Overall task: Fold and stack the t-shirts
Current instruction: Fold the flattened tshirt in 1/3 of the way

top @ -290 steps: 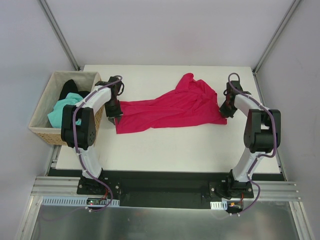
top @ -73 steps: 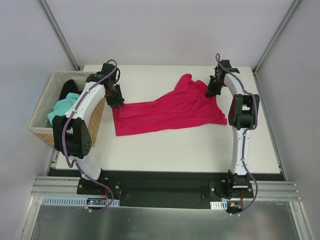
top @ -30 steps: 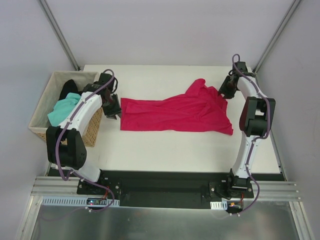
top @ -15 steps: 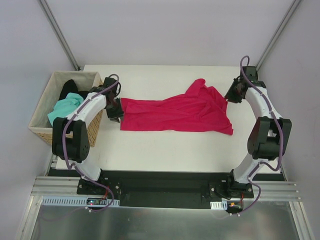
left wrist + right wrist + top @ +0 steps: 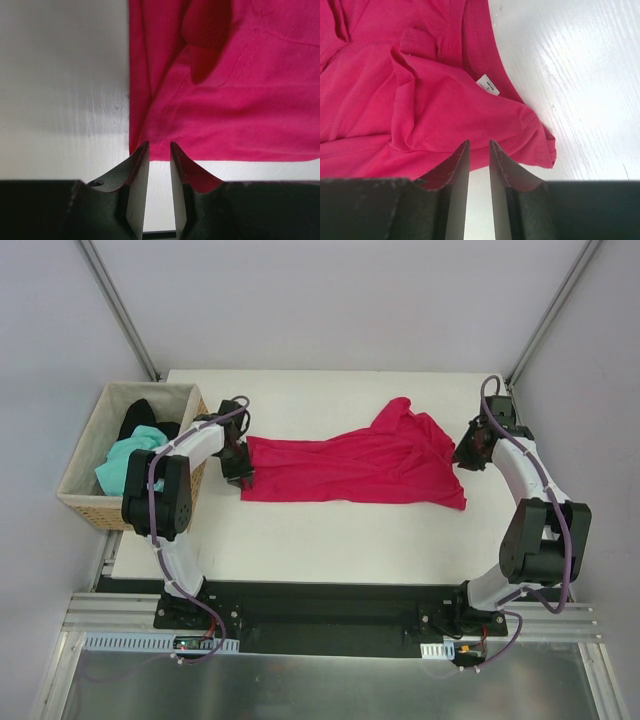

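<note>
The red t-shirt (image 5: pixel 350 468) lies flat on the white table (image 5: pixel 330 530), about in the middle. It is stretched long from left to right. Its straight bottom edge points left, and its crumpled end, with a small white tag (image 5: pixel 487 84), points right. One bunched part sticks out toward the far side.

The left gripper (image 5: pixel 160 146) sits right at the shirt's left edge. Its jaws are only a little apart, and the shirt's edge and bare table show in the gap. The right gripper (image 5: pixel 479 144) is just beside the right end, also with a narrow gap and holding nothing.

Far left stands a basket (image 5: pixel 85 502). Inside it lie a green shirt (image 5: pixel 125 462) and a black shirt (image 5: pixel 140 418).
</note>
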